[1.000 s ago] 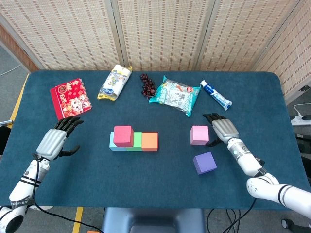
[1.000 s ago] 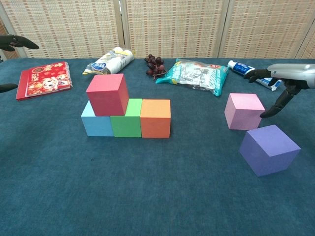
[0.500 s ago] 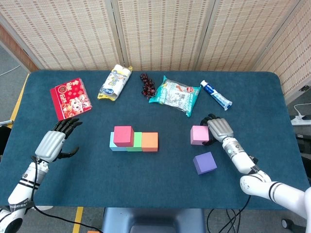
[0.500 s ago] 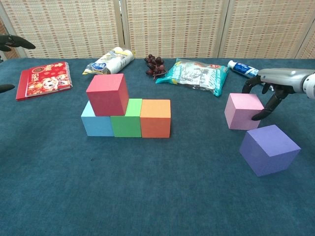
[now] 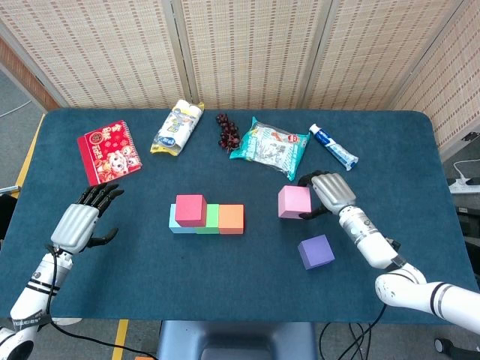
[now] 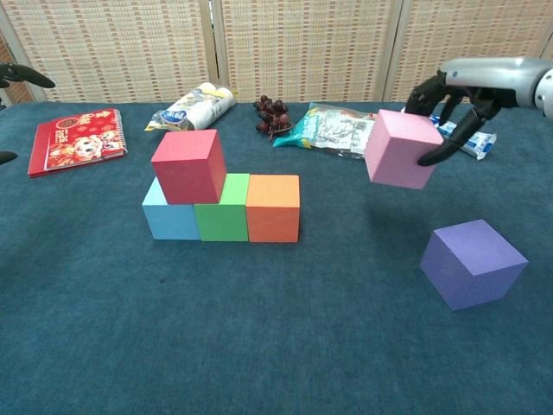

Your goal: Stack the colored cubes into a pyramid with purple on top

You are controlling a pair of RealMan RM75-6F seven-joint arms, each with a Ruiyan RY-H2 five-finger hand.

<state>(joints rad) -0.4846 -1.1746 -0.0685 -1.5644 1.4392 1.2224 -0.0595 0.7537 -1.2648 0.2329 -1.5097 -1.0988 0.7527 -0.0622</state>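
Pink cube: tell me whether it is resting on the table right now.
No, the right hand holds the pink cube in the air, above the table.

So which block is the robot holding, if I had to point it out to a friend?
Start at the row of light blue, green and orange cubes in the middle of the dark blue table, with a red cube on top. Look to their right: the pale pink cube is gripped by the robot's right hand. It alone hangs tilted above the cloth; the purple cube nearby lies on it.
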